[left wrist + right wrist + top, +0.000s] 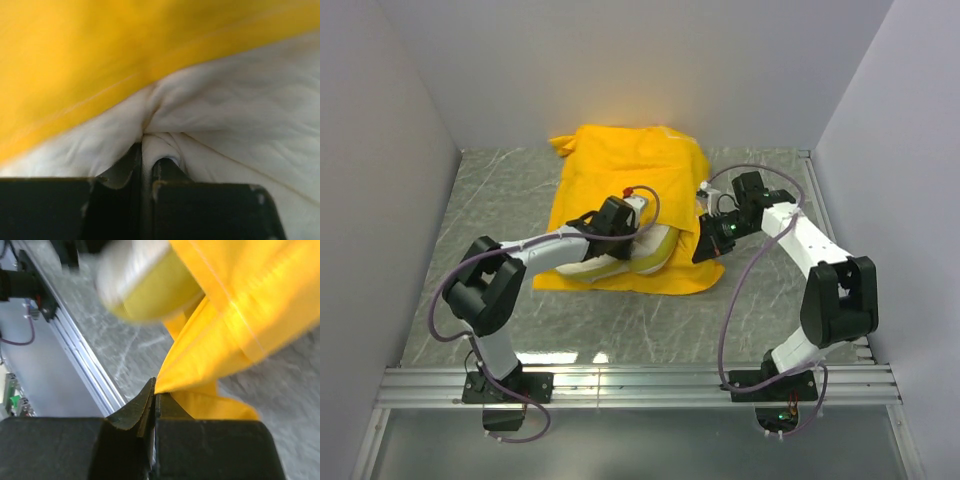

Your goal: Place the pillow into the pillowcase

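Observation:
The bright yellow pillowcase (620, 165) lies crumpled at the middle back of the table. From its near opening the cream-white pillow (610, 262) sticks out, its yellowish side edge turned to the right. My left gripper (625, 218) is shut on a pinched fold of the pillow (215, 115), with yellow pillowcase (75, 60) draped just above it. My right gripper (708, 245) is shut on the pillowcase's right near edge (210, 355), which is lifted a little off the table. The pillow (135, 280) shows blurred beyond that edge.
The grey marbled tabletop (500, 200) is boxed in by pale walls on the left, back and right. An aluminium rail (640, 385) runs along the near edge, behind the arm bases, and the rail (75, 355) also shows in the right wrist view.

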`<state>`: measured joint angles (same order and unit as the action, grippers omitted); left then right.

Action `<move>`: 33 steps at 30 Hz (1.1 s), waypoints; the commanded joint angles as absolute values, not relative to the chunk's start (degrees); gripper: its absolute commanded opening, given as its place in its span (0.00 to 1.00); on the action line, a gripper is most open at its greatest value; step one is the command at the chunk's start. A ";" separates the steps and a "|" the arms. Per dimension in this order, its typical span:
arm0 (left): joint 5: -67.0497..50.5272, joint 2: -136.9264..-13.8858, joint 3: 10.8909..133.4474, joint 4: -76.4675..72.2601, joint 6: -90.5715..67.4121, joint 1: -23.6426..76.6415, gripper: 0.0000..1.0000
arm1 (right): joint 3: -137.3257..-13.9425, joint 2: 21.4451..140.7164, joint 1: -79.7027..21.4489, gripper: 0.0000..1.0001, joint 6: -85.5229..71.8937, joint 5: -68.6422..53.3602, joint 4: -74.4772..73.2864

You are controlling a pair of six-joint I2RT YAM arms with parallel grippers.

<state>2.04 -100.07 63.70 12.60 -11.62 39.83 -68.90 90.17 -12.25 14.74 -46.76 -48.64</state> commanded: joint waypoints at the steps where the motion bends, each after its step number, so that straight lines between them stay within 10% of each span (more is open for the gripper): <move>1: 16.79 -102.66 66.01 9.85 -16.52 31.73 0.00 | -67.15 90.25 -11.69 0.00 17.49 -48.87 -64.77; 14: 3.34 -88.43 64.42 17.92 -20.56 50.62 0.00 | -74.09 101.52 -14.40 0.00 11.85 -46.19 -55.62; 33: -2.88 -77.44 47.83 18.29 14.23 28.57 0.01 | -67.84 89.11 -53.87 0.00 34.71 -73.39 -66.26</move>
